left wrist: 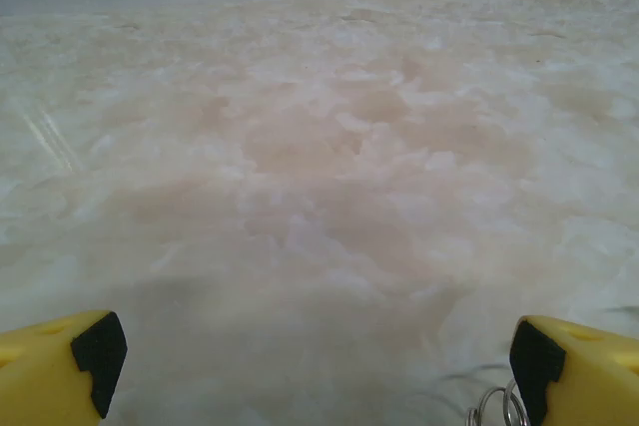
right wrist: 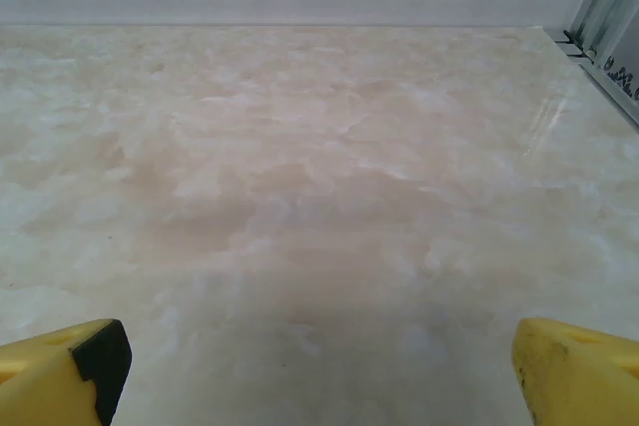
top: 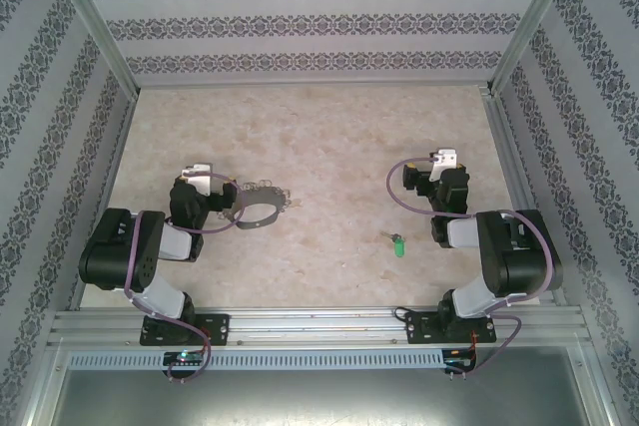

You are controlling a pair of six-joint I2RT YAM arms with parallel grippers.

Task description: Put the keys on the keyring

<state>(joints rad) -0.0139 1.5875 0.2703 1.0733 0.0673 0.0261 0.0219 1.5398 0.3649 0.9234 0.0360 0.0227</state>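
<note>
My left claw (left wrist: 315,361): spread wide, nothing between the yellow fingers (left wrist: 60,361).
My right claw (right wrist: 319,366): spread wide as well, empty.
The keyring (top: 257,222): flat on the table (top: 329,137), just beside my left claw, at its 4 o'clock seen from above.
The key (top: 397,244): green head, near my right claw, at its 7 o'clock, well apart from the keyring.

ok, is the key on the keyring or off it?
Off: the green key lies by itself on the table, clearly apart from the keyring.
</note>
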